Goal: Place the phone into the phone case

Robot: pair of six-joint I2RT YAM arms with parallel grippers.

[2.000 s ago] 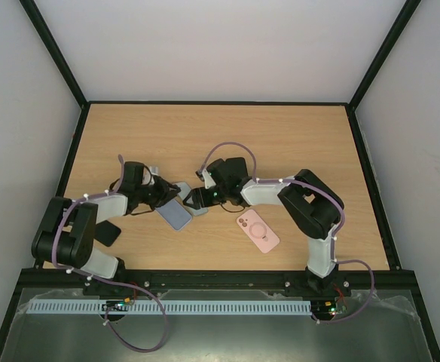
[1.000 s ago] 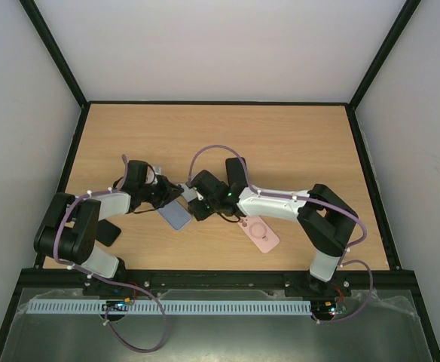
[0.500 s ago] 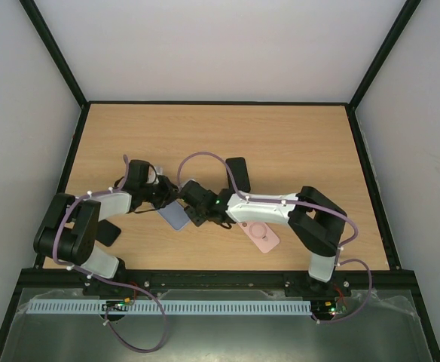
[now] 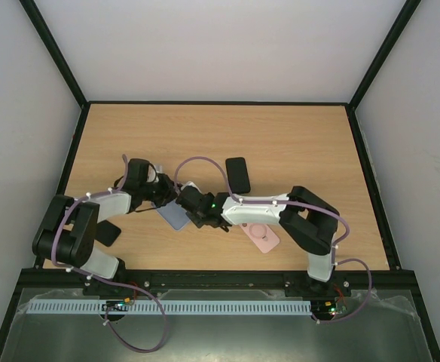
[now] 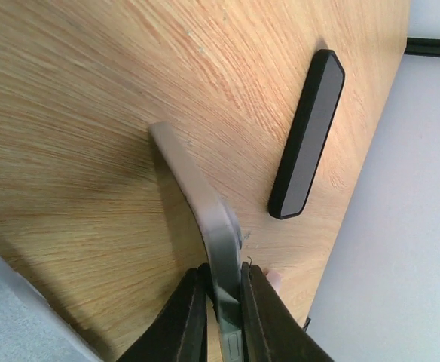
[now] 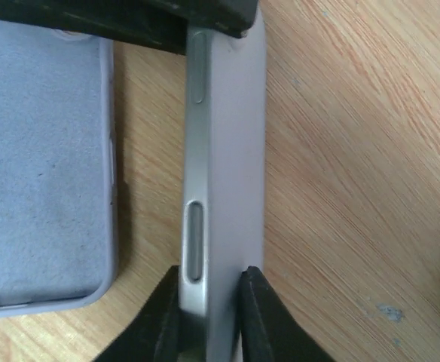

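left gripper (image 5: 221, 271): jaws clamped tight on one end of the phone (image 5: 197, 196), so that it stands on its long edge against the table (image 4: 295, 143). blue-grey case (image 6: 47, 166): lies open side up just beside the phone, seemingly to receive it. right gripper (image 6: 210, 277): fingers pinch the phone's other end, likely to steady it and tip it in.
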